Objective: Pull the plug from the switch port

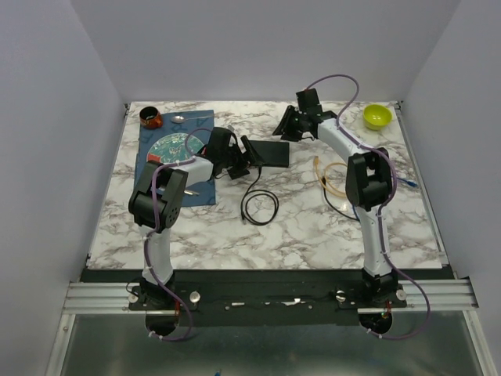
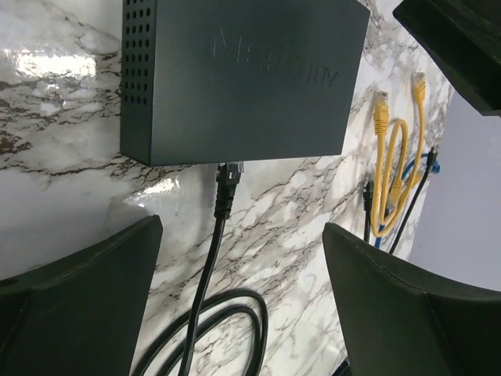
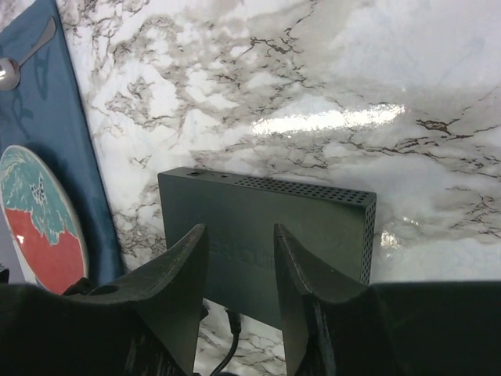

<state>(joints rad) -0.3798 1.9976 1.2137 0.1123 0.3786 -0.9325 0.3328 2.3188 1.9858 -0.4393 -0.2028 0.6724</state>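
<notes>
The plug [image 2: 227, 184] is seen seated in the switch [image 2: 235, 78]'s socket edge. Facing that edge, the left gripper [image 2: 239, 235] is held with fingers spread wide. By the switch's opposite edge, the right gripper [image 3: 240, 235] is held with fingers slightly apart. The box is judged light and likely to slide, so the stiff plug body should be pinched.

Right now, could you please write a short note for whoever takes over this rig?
Left pincer: open, facing the black cable plug, not gripping it.
Right pincer: open, over the flat matte-black switch box; contact unclear.
The plug sits in the switch's near-edge port; its black cable coils on the marble table.
Done: both pincers positioned at the switch.
Left: grip the plug, steady the switch, pull the plug out.
</notes>
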